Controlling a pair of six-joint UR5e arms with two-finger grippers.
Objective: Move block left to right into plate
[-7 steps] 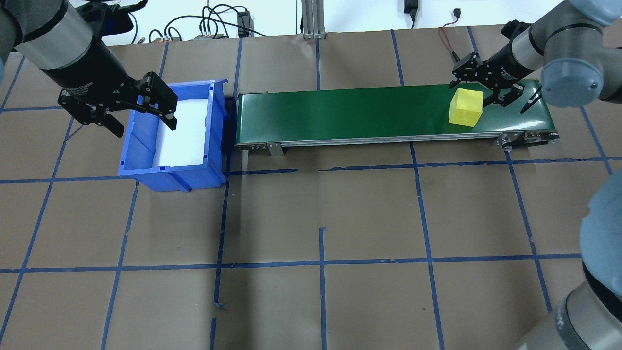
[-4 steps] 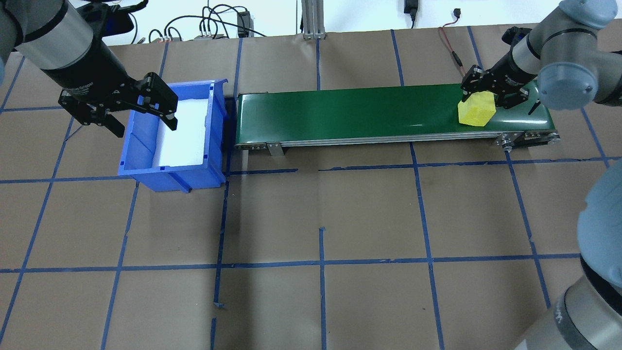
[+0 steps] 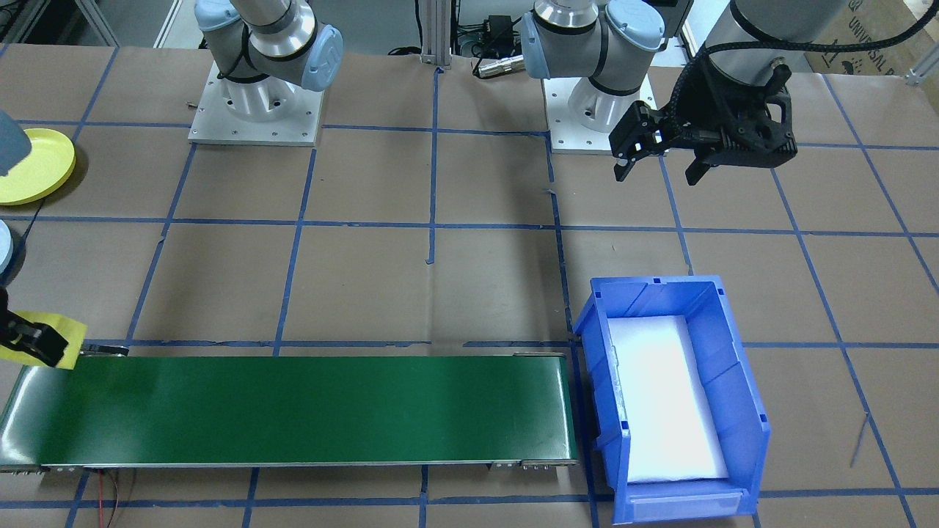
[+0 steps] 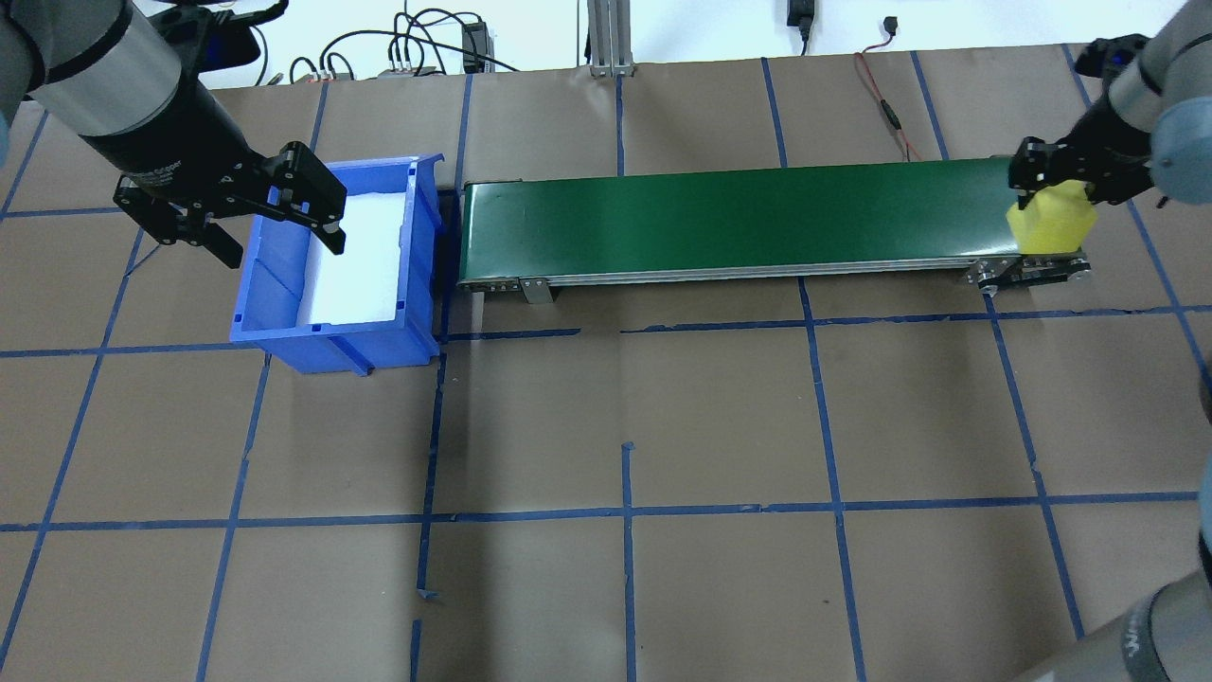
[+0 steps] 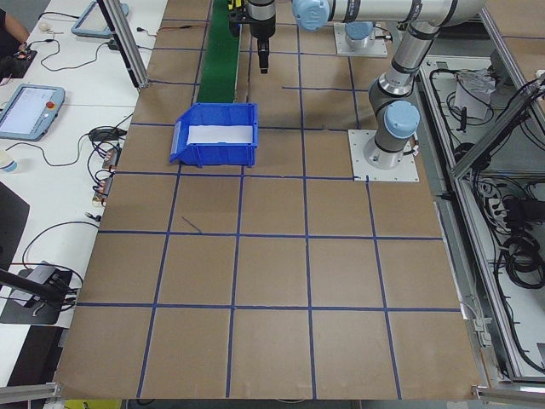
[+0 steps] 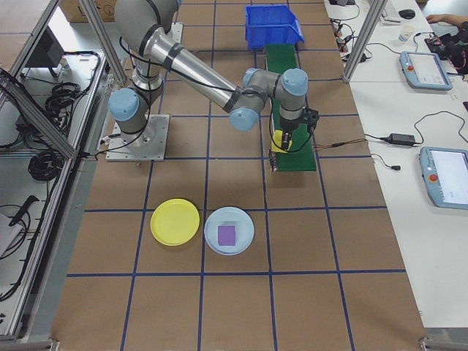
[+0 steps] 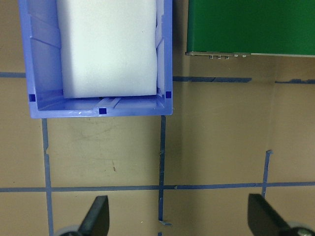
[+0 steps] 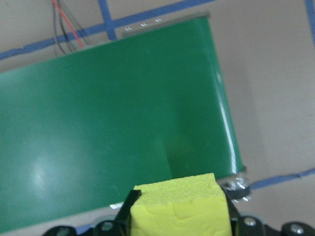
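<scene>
— Holding the yellow block (image 4: 1051, 223), is that what the right tool (image 4: 1053, 180) is doing?

— Yes. It pinches the block at the right edge of the overhead picture, up above the end of the green belt (image 4: 739, 220).

— Is the block in the plate (image 6: 175, 221) yet?

— No. The yellow plate lies on the brown bench (image 4: 625, 417), lower left in the right-side picture, well apart from the block. The carry and the drop are left, I think.

— And the left tool (image 4: 237, 204)?

— Spread wide, holding nothing, by the blue bin (image 4: 284, 313).

robot lab | taped-grid table (image 4: 720, 417) | teach pendants (image 6: 418, 69) | aluminium framing (image 5: 123, 43)
</scene>
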